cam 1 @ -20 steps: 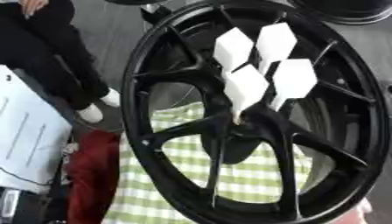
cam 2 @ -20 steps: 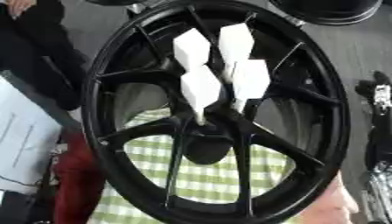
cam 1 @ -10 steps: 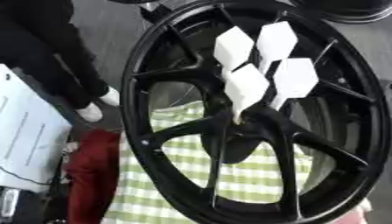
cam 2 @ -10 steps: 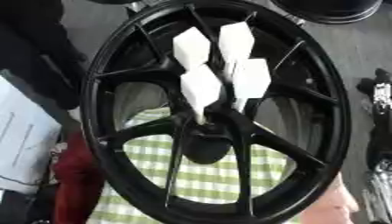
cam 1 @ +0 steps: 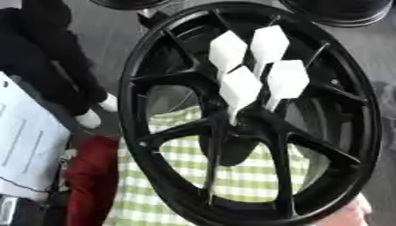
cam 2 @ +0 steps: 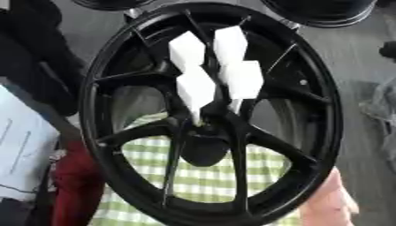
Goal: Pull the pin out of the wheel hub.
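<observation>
Robot hand partly seen — white pins (cam 1: 255, 75) in wheel hub (cam 1: 240, 128).

Black wheel hub (cam 1: 325, 88) bearing four white pins (cam 1: 241, 88); green-and-white checked cloth (cam 1: 240, 176) beneath; red fabric (cam 1: 89, 176) and white sheet (cam 1: 23, 145) beside it.

A green-and-white checked cloth (cam 1: 232, 176) lies low in the middle. Left of the cloth sits a red bundle (cam 1: 89, 176), and further left a white sheet of paper (cam 1: 27, 145). Above the cloth, far off, 2 dark rims (cam 2: 325, 11) touch the top edge.
</observation>
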`<state>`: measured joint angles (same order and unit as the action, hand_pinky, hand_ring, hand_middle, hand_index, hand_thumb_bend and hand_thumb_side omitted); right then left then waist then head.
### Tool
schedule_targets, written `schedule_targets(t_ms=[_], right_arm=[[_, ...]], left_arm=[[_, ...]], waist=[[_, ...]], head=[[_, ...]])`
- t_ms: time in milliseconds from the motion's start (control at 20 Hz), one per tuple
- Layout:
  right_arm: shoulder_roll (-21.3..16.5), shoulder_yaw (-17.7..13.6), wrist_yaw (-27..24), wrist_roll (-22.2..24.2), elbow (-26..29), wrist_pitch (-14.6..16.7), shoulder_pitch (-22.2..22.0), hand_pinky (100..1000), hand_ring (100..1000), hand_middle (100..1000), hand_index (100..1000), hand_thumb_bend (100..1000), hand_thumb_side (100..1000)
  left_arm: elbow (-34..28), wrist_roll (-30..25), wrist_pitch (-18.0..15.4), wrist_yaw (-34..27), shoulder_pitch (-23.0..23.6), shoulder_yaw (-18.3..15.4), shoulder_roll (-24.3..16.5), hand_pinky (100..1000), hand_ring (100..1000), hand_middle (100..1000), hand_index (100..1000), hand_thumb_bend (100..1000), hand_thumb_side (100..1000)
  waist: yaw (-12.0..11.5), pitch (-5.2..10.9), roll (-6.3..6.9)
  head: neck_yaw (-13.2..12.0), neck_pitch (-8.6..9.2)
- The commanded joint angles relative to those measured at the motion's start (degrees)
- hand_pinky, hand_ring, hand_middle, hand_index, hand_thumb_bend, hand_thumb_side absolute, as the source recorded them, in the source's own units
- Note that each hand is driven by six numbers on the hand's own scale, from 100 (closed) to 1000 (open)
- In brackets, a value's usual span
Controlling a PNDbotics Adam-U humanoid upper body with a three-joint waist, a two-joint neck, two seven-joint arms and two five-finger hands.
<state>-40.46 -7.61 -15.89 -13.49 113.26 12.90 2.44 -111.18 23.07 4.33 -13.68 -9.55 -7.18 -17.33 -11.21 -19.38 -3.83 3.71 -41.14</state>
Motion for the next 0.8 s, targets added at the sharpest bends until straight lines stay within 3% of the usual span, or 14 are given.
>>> schedule_targets(t_ms=[50, 400, 550, 800], right_arm=[[-9.8, 0.5, 0.3, 4.8, 1.3, 2.8, 0.7, 971, 795, 693, 825, 100, 518], [-25.9, 3.7, 4.2, 12.1, 1.3, 3.9, 2.2, 940, 796, 709, 824, 100, 391], [-29.9, 5.5, 6.1, 14.5, 1.3, 4.5, 3.5, 936, 798, 715, 825, 100, 361], [-34.7, 10.5, 7.9, 20.8, 1.3, 5.3, 7.0, 935, 804, 725, 825, 100, 419]], left_arm=[[-0.5, -0.2, -0.1, 0.2, 0.0, 0.1, -2.0, 552, 843, 877, 750, 227, 875], [-0.3, -0.6, 0.1, 0.2, 0.3, 0.4, -2.7, 551, 843, 877, 749, 226, 877], [-0.2, -0.8, 0.1, 0.1, 0.3, 0.6, -2.9, 551, 843, 877, 749, 225, 877], [-0.1, -1.3, 0.3, -0.1, 0.2, 1.1, -3.3, 550, 844, 877, 748, 225, 879]], waist=[[0.1, 1.48, 0.27], [0.3, 1.81, -0.01], [0.1, 1.88, -0.10], [-0.4, 2.08, -0.39]], head=[[0.2, -0.18], [0.3, -0.30], [0.3, -0.30], [0.9, -0.21]])
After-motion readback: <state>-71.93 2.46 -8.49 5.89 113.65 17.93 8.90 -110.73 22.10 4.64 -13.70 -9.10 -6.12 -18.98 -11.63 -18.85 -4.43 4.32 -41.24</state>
